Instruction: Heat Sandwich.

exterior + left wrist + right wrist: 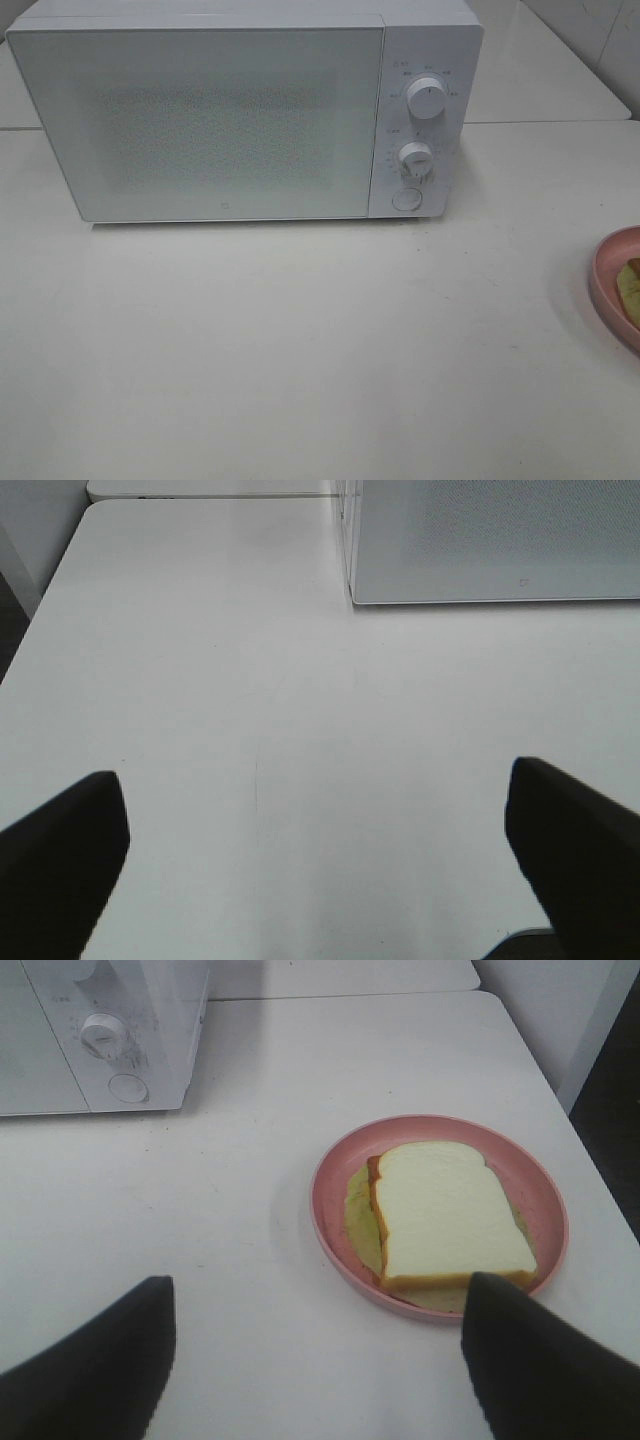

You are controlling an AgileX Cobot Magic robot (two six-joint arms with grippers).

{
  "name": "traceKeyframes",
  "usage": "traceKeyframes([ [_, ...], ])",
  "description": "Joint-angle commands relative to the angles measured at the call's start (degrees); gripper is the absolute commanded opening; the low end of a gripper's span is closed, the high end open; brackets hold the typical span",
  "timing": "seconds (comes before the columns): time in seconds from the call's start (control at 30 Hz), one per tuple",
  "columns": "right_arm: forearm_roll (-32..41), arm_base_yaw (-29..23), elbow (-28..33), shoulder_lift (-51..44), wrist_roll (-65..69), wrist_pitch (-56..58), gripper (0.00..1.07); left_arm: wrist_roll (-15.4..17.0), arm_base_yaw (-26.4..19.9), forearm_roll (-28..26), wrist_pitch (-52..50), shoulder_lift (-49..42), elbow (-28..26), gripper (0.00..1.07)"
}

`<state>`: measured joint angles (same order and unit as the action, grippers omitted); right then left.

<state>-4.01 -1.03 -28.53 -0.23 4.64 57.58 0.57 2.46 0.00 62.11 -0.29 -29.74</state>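
The sandwich, white bread with a tan crust and pale yellow-green filling, lies on a pink plate. In the high view only a sliver of the sandwich and plate shows at the right edge. The white microwave stands at the back with its door shut. My right gripper hangs open above the table, short of the plate, one finger overlapping the plate's near rim. Wide open too, my left gripper hovers over bare table with nothing between its fingers. Neither arm appears in the high view.
Two dials and a round button sit on the microwave's right panel. The white table stretches in front of it. The table's edges show at the side in both wrist views.
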Motion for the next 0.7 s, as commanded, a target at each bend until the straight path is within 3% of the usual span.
traceKeyframes([
  [0.03, -0.1, 0.4, 0.0, -1.6, -0.6, -0.5, 0.76, 0.6, -0.1, -0.7, -0.7, -1.3, 0.1, 0.98],
  [0.7, -0.1, 0.4, 0.0, -1.6, -0.6, -0.5, 0.76, 0.6, -0.1, -0.7, -0.7, -1.3, 0.1, 0.98],
])
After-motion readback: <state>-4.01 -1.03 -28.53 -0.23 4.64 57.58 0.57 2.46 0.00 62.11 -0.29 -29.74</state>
